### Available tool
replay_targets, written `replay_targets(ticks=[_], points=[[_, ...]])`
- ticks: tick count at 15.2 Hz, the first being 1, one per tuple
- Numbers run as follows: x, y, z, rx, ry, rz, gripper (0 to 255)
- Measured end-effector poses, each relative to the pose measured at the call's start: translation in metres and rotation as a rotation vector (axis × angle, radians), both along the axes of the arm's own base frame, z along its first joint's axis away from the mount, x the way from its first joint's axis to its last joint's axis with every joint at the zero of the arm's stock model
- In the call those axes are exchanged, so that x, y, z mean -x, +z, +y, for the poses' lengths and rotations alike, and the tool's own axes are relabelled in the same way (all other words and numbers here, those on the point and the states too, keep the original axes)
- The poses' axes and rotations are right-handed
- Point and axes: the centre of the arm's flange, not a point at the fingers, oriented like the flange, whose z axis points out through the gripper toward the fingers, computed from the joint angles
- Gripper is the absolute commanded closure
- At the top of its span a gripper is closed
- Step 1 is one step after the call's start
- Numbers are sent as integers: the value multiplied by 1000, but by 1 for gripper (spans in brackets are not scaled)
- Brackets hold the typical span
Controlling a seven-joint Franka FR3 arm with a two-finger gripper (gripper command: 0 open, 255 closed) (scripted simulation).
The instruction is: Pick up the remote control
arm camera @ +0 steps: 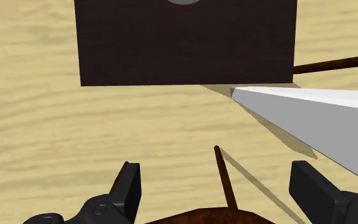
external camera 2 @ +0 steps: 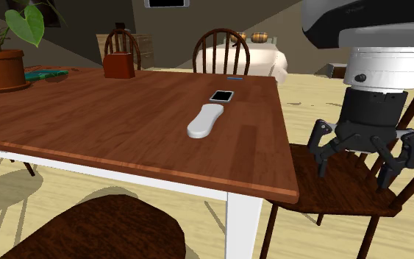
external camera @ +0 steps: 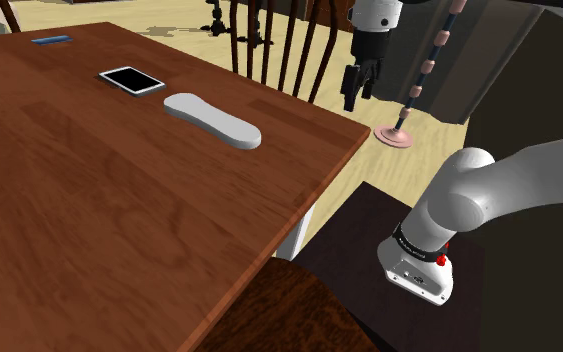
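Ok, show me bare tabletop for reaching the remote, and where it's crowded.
Widest bare wood: the table in the shoulder view's lower left, up to the remote. The corner strip toward the open gripper is free. Crowded: the dark-screened device close beside the remote.

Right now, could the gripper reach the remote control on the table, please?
Probably yes: the remote lies bare on the table, nothing above it; the gripper hangs off the table's edge, jaws open.

Nothing legible shows, not even on the remote control (external camera: 212, 119).
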Motion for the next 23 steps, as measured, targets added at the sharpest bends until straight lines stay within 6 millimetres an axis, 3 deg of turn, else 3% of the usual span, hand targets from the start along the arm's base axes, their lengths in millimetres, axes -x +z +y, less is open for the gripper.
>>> replay_targets(ticks=[2,6,10,12,23], points=[[-3,0,5,-1,1,-2,0],[-21,5,44,-1,7,-15,0],[-29,19,72,127,19,-24,0],[-48,19,118,26,25,-43,0],[-100,43,243,-32,43,-93,0]])
